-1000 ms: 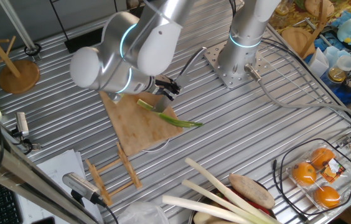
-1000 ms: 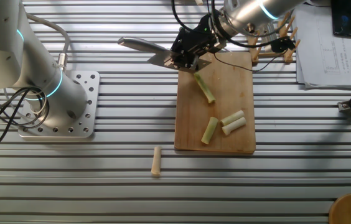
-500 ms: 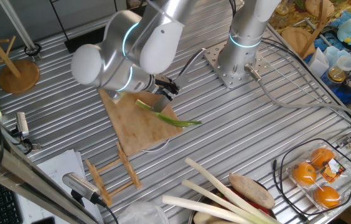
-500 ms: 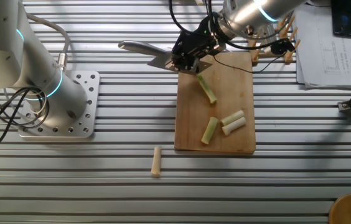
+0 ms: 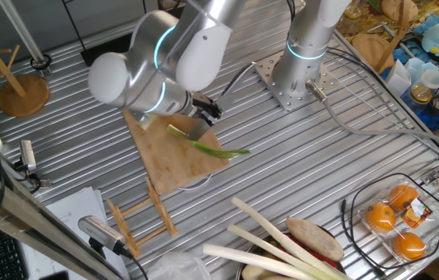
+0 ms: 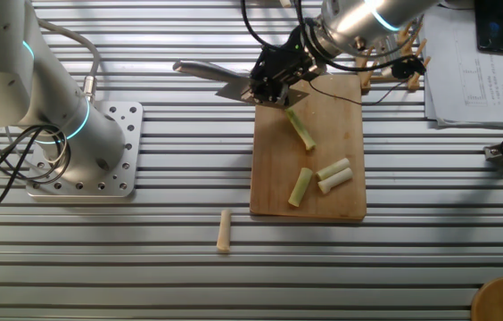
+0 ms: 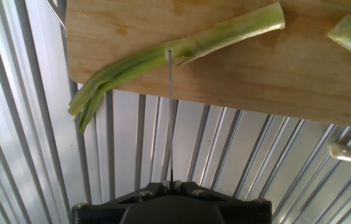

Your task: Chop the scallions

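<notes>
Gripping a knife (image 6: 220, 78) by its blade, the gripper (image 6: 274, 76) hangs at the far end of the board (image 6: 336, 134), fingers closed on the blade's upper part as far as the fixed views show; the fingertips show at the bottom of the hand view. From the hand view the blade (image 7: 170, 118) is seen edge-on, a thin line whose tip meets the scallion (image 7: 182, 50) where pale stalk turns to green leaf. That stalk lies across the board's edge, its leaf tip (image 5: 239, 152) hanging out over the ribbed table (image 6: 144, 259). Three cut pieces (image 6: 333, 175) lie further down the board, and another piece (image 6: 224, 231) rests on the table off it.
</notes>
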Motion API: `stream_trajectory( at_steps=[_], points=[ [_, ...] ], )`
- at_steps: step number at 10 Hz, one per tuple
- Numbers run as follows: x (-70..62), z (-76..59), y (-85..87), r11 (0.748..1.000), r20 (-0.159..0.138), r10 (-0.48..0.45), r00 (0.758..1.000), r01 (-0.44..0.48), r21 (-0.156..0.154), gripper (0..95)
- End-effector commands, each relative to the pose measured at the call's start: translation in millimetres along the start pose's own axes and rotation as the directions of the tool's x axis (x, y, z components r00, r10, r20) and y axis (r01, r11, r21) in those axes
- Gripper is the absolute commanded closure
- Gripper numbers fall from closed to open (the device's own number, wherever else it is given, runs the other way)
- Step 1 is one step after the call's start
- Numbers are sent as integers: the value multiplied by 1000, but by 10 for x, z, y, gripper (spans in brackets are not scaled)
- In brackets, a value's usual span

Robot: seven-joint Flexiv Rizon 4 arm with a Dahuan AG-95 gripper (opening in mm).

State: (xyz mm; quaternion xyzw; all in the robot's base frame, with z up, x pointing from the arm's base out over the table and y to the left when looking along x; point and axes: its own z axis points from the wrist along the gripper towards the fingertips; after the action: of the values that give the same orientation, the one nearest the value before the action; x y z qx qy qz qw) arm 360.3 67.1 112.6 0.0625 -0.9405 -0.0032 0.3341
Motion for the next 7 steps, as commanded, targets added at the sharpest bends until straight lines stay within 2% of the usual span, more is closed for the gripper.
stream_trajectory(
  at_steps=[1, 3, 5, 7],
  points=[
    [12, -42, -36, 1000, 11, 4, 1000, -4, -3, 950],
    [-30, -61, -82, 1000, 32, 13, 999, -13, -10, 950],
    [-111, -101, -121, 1000, 39, 19, 999, -18, -19, 950],
    [-135, -182, -139, 999, 38, 31, 999, -30, -22, 950]
  ],
)
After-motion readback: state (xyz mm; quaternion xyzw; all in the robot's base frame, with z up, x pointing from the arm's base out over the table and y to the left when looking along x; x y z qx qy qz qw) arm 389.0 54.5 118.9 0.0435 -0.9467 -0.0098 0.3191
